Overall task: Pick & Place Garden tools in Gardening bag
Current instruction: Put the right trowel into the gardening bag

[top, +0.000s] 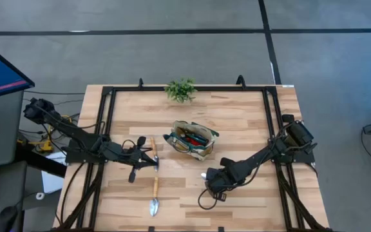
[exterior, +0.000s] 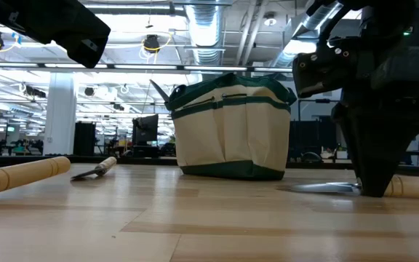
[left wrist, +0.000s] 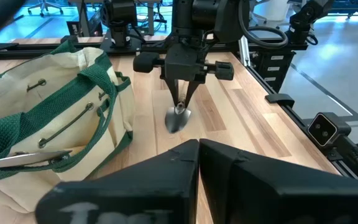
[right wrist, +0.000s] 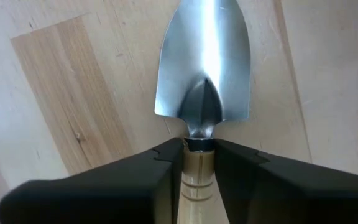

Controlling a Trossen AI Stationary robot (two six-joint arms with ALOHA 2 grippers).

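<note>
Right hand pinches smooth wooden handle of shiny pointed trowel, flat on plank surface. Left hand closed, empty, beside fabric bag.

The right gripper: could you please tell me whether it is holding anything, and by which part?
The right gripper is closed on a silver trowel, fingers on either side of the wooden handle just behind the metal collar; the trowel lies on the table.

Your two arms are matte black, jointed and boxy, with black cables looping beside them. Each gripper ends in dark, wedge-shaped fingers.
</note>
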